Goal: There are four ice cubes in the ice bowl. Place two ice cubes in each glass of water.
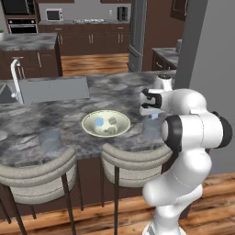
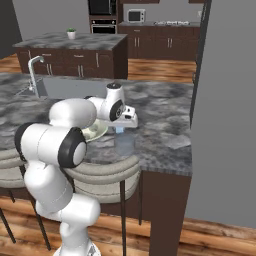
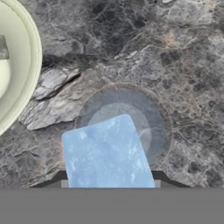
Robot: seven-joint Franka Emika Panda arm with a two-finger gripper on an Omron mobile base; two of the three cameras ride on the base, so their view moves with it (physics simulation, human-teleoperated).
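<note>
Your gripper [image 3: 108, 186] pinches 1 light blue ice cube [image 3: 107, 153] directly above the glass [image 3: 124, 127] by the counter's [image 1: 114, 89] near edge. Just beyond sits the ice bowl [image 1: 106, 123] with cubes inside; another glass [image 1: 49, 140] stands towards the counter's left

Glossy white rounded arm [image 1: 183, 137] segments, dark bands at its joints

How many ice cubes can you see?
4, though some could be hidden. One ice cube is held in the gripper above the right glass. Three more sit in the ice bowl: a blue one and two greyish ones.
</note>
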